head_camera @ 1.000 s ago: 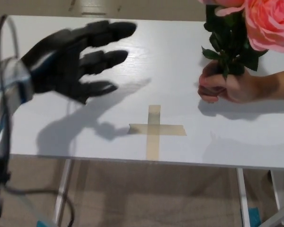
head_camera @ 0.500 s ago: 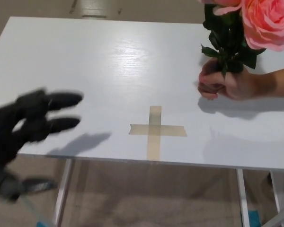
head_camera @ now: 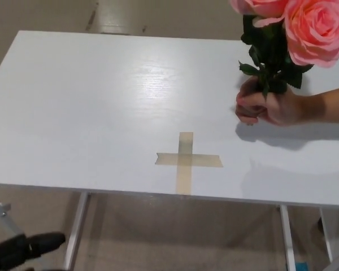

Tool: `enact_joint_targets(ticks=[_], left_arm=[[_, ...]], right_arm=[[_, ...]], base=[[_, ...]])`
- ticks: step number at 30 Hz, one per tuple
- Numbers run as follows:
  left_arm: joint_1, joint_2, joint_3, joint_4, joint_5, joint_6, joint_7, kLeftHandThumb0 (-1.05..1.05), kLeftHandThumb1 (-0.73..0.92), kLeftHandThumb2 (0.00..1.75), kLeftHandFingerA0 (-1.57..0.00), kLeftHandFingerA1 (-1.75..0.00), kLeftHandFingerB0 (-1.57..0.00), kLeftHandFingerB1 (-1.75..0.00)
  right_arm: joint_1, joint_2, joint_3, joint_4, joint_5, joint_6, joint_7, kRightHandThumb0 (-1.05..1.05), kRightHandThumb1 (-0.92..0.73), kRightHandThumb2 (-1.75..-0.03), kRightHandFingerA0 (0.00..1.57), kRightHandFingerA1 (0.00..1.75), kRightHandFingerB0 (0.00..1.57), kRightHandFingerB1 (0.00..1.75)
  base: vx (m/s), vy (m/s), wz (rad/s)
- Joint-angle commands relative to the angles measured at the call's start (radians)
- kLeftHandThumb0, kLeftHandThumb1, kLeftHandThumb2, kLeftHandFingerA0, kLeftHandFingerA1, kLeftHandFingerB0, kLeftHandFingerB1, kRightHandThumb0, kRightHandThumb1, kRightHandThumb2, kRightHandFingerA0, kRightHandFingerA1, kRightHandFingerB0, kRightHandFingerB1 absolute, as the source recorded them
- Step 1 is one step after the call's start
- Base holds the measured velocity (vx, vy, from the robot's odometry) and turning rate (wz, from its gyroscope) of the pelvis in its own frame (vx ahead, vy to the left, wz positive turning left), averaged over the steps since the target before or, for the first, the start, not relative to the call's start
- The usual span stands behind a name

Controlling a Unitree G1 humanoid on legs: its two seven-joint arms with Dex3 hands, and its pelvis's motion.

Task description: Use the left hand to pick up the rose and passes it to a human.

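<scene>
Withdrawn since the earlier frames: left hand (head_camera: 24,249), now seen low at the picture's bottom-left, below the desk (head_camera: 90,113) edge; whether its fingers are apart or together cannot be told. Right hand: not in view. Rose (head_camera: 316,28): held upright by its stem in a person's hand (head_camera: 268,106) resting on the desk at right. Tape cross (head_camera: 186,160): bare. Handover is judged complete; nothing is seen left to do.
</scene>
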Motion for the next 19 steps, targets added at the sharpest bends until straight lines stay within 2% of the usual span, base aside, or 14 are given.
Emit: enact_joint_targets(ticks=[1, 2, 3, 5, 8, 9, 12, 15, 16, 19], left_arm=[[-0.083, -0.020, -0.090, 0.289, 0.259, -0.131, 0.320, -0.61, 0.51, 0.56, -0.40, -0.37, -0.38, -0.34], [-0.170, -0.015, -0.154, 0.498, 0.355, -0.151, 0.460, -0.60, 0.56, 0.58, -0.35, -0.34, -0.37, -0.33], [-0.236, 0.004, -0.220, 0.664, 0.430, -0.165, 0.541, -0.63, 0.57, 0.58, -0.32, -0.33, -0.35, -0.32], [-0.301, 0.036, -0.278, 0.798, 0.466, -0.164, 0.559, -0.64, 0.60, 0.59, -0.28, -0.32, -0.30, -0.31], [-0.336, 0.051, -0.308, 0.869, 0.469, -0.178, 0.571, -0.64, 0.60, 0.59, -0.28, -0.32, -0.30, -0.31], [-0.397, 0.041, -0.291, 0.955, 0.441, -0.148, 0.607, -0.63, 0.59, 0.59, -0.24, -0.31, -0.25, -0.30], [-0.456, -0.013, -0.184, 1.064, 0.328, -0.171, 0.731, -0.58, 0.58, 0.58, -0.30, -0.33, -0.27, -0.30], [-0.470, -0.011, -0.186, 1.098, 0.322, -0.190, 0.740, -0.58, 0.58, 0.58, -0.30, -0.33, -0.27, -0.30], [-0.452, -0.044, -0.193, 1.140, 0.327, -0.193, 0.808, -0.58, 0.45, 0.84, -0.37, -0.51, -0.22, -0.43], [-0.476, -0.002, -0.308, 1.179, 0.429, -0.192, 0.803, -0.58, 0.47, 0.88, -0.38, -0.53, -0.19, -0.44]], right_arm=[[0.012, -0.009, 0.002, 0.005, -0.012, 0.003, -0.010, -0.39, -0.66, -0.60, 0.68, 0.46, 0.60, 0.44], [0.010, -0.007, 0.002, 0.006, -0.012, 0.005, -0.011, -0.40, -0.66, -0.60, 0.67, 0.46, 0.58, 0.43], [0.010, -0.008, 0.001, 0.006, -0.013, 0.006, -0.011, -0.40, -0.66, -0.60, 0.66, 0.46, 0.58, 0.43], [0.008, -0.010, 0.000, 0.006, -0.013, 0.007, -0.010, -0.40, -0.66, -0.60, 0.66, 0.46, 0.58, 0.43], [0.007, -0.011, -0.001, 0.006, -0.014, 0.007, -0.010, -0.40, -0.66, -0.60, 0.66, 0.46, 0.58, 0.43], [0.008, -0.013, -0.004, 0.006, -0.011, 0.010, -0.008, -0.40, -0.66, -0.60, 0.66, 0.46, 0.58, 0.43], [0.006, -0.002, -0.006, 0.007, -0.008, 0.015, -0.010, -0.40, -0.66, -0.60, 0.66, 0.46, 0.58, 0.43], [0.006, -0.002, -0.007, 0.007, -0.009, 0.015, -0.010, -0.40, -0.66, -0.60, 0.66, 0.46, 0.58, 0.43], [0.009, 0.000, -0.007, 0.006, -0.008, 0.012, -0.009, -0.40, -0.66, -0.60, 0.66, 0.46, 0.58, 0.43], [-0.006, -0.004, -0.012, 0.004, -0.004, 0.015, -0.010, -0.40, -0.66, -0.60, 0.66, 0.46, 0.58, 0.43]], base=[[0.00, 0.000, 0.00], [0.00, 0.000, 0.00], [0.00, 0.000, 0.00], [0.00, 0.000, 0.00], [0.00, 0.000, 0.00], [0.00, 0.000, 0.00], [0.00, 0.000, 0.00], [0.00, 0.000, 0.00], [0.00, 0.000, 0.00], [0.00, 0.000, 0.00]])
